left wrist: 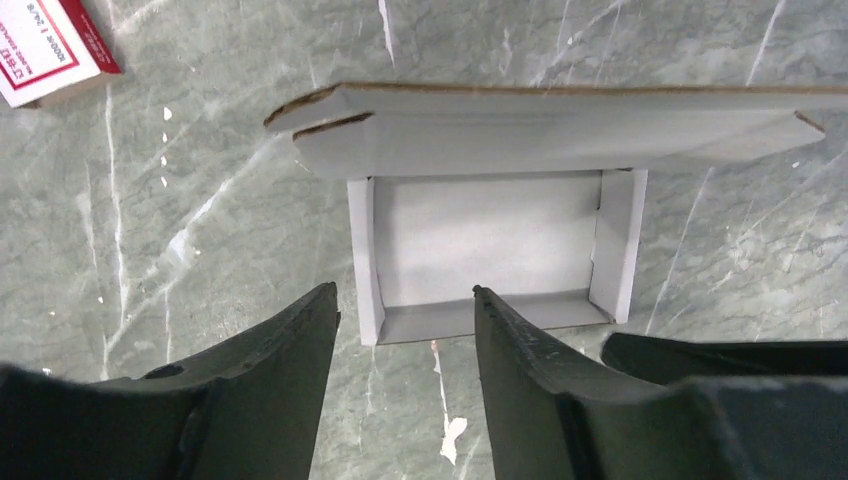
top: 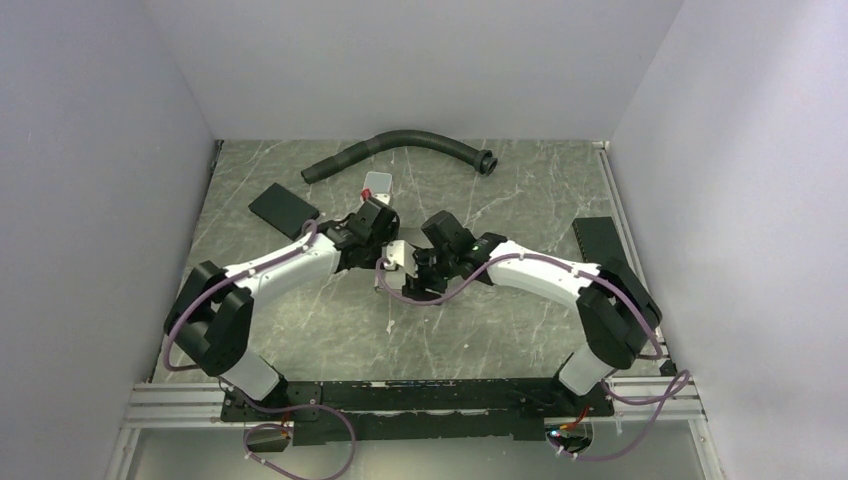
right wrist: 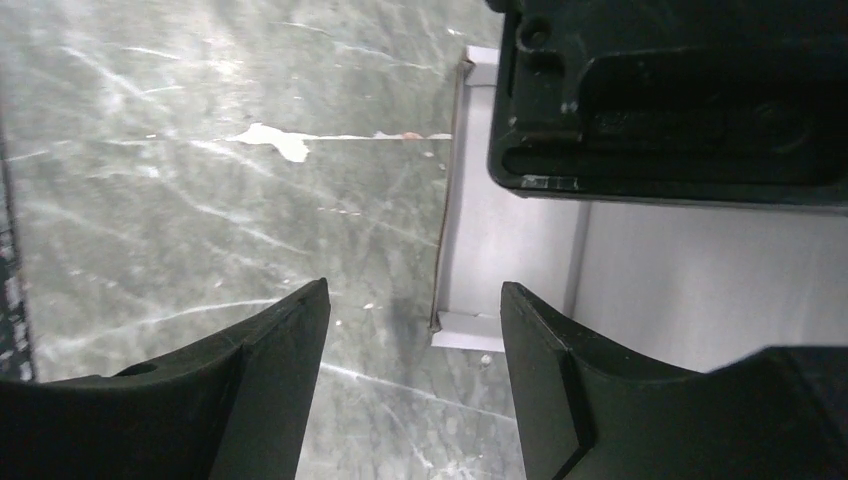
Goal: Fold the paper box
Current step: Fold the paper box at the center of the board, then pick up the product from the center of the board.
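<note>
Closest to the lens are the 2 dark fingers [left wrist: 290, 360] of the left claw [left wrist: 402, 292]. They are spread apart, with nothing between them but the grey worktop [left wrist: 180, 200] and a near corner of the paper box [left wrist: 490, 240]. That box sits in the middle of the worktop, right between the 2 claws. It looks like a small white tray with low walls folded up on the 3 sides I can see. A long lid flap [left wrist: 560, 140] rises along its far side and is not folded down yet. The right claw [right wrist: 412, 285] is spread wide too and holds nothing. It hangs just beside one short end of the box. I think the box is very light and thin. It will likely slide on the smooth worktop if pushed, and bend or crush if squeezed hard. A good place to pinch is the edge of the lid flap, while the other claw steadies a low wall so the tray does not move. The left arm [top: 290, 262] and the right arm [top: 545, 270] reach in from the near edge and bend toward each other. Their wrists tip down and the claws nearly meet over the box. A black hose [top: 400, 145] lies far behind, well apart.
</note>
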{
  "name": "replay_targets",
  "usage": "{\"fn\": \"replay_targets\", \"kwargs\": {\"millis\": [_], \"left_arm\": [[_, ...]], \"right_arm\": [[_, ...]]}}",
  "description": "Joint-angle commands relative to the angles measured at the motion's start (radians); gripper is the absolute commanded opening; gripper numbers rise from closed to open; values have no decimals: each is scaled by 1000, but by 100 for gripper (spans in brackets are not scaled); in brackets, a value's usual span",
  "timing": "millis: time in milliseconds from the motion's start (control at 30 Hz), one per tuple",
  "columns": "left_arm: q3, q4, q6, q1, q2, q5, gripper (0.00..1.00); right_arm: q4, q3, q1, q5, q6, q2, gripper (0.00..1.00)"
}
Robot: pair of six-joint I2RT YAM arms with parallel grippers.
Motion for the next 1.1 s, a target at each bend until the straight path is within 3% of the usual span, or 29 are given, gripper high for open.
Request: {"fn": "replay_targets", "kwargs": {"millis": [0,267,500,600,700,933,1067], "left_arm": [[-55,67,9,5,-89,-23,60],[-207,174,55,88,-291,27,82],[-372,357,-12,380,-359,230,83],[-340,376,-7,435,-287,270,83],[-221,293,36,455,-135,264,82],[39,101,101,456,172,137,78],[146,37,128,456,288,91,68]], "right_arm": [[-124,58,-2,-135,-113,-103,67],[-339,74,-184,-428,-272,-236,64],[-324,20,-403,-534,-239,-316,66],[-295,4,-472,-558,-203,-334,67],[-255,-7,-494,-544,-157,-329,68],[-273,10,-499,-542,-139,-277,68],[-281,14,-499,-546,-139,-268,68]]}}
